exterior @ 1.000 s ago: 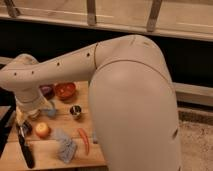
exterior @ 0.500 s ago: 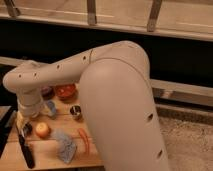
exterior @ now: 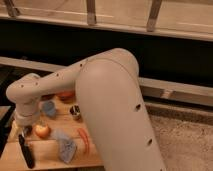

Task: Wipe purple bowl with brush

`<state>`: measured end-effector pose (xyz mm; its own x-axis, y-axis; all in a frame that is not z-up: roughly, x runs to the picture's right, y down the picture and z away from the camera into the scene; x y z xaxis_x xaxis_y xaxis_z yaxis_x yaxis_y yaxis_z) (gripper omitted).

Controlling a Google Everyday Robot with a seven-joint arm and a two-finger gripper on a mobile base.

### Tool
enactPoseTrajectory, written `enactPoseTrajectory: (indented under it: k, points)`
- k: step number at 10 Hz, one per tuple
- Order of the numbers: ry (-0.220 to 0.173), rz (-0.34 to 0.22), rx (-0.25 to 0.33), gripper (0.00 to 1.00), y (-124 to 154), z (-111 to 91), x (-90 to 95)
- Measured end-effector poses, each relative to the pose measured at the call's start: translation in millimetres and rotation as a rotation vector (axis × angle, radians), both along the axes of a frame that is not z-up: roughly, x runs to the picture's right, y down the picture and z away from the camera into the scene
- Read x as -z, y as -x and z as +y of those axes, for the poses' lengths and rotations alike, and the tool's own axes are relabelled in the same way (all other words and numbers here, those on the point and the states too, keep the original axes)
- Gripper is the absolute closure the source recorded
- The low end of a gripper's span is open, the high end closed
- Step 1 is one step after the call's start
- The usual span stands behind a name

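**Tool well above tabletop's left edge, by the brush**

Nearest: brush (exterior: 26, 150) lies flat at the front left of the wooden tabletop (exterior: 47, 160). Right of it is a grey-blue cloth (exterior: 65, 147), then an orange carrot-like piece (exterior: 84, 141). Behind them sits an apple (exterior: 42, 131). Tool (exterior: 23, 131) hangs under the wrist at the brush's far end, left of the apple; its fingers are apart. Farther back: small blue cup (exterior: 49, 108), metal cup (exterior: 75, 112), orange-red bowl (exterior: 65, 95). Purple bowl (exterior: 48, 96) is mostly hidden behind the arm (exterior: 107, 100), a dark sliver left of the orange-red bowl.

Cream arm (exterior: 111, 100), pale tool (exterior: 23, 132) lower left, black brush (exterior: 27, 152), orange-red bowl (exterior: 65, 95)
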<state>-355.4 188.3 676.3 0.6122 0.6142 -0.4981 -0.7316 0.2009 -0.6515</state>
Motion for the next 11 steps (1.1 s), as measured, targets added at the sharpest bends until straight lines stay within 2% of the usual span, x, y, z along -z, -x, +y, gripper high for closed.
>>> enactPoseTrajectory:
  k: [2,7,9,11]
  points:
    - [0.016,-0.012,0.005,0.2,10,7,1.5]
    - [0.013,-0.007,0.009,0.2,9,5,1.3]
    - [-0.036,0.044,0.049,0.2,16,15,2.7]
    - [-0.06,0.059,0.066,0.2,24,30,-1.6]
